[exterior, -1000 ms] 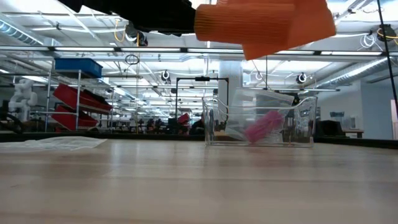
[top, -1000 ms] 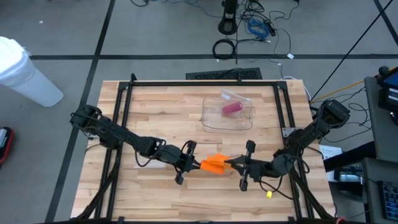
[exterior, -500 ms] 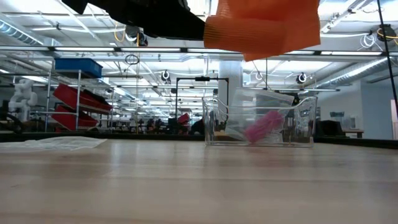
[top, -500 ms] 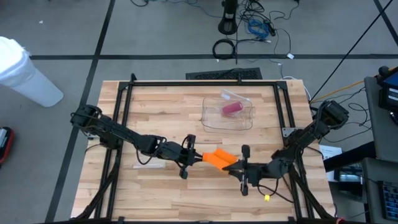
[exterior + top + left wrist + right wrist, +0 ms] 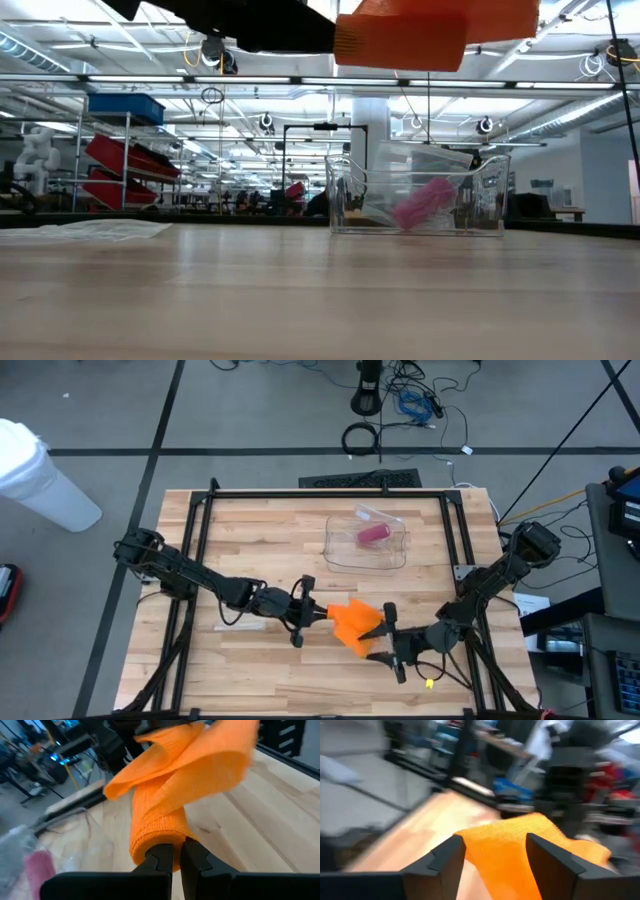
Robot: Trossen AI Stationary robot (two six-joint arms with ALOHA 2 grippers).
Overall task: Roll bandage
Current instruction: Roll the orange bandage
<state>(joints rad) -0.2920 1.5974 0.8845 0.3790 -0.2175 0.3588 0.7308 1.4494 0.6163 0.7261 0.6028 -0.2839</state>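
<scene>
The bandage [image 5: 352, 624] is bright orange, woven, partly wound into a short roll with a loose flap spreading off one end. It is held in the air above the front middle of the wooden desk [image 5: 260, 540], between the two arms. The left gripper [image 5: 312, 616] has its jaws pressed together on the end of the roll; the left wrist view shows the dark fingers [image 5: 159, 860] pinching the roll's rim while the loose flap folds over above it. The right gripper [image 5: 385, 643] stands just beside the free flap with its jaws spread; in the right wrist view the orange cloth lies between the two fingers [image 5: 445, 860], and whether they touch it cannot be told.

In the low view only the underside of the bandage shows at the upper edge, cut off by the frame, and the one arm in view, to the left of it, is a dark shape. The right wrist view is smeared, so the far background cannot be made out.

Behind, toward the back of the desk, a clear plastic box [image 5: 367, 541] holds a pink roll [image 5: 373, 534]. It stands well apart from both grippers.
</scene>
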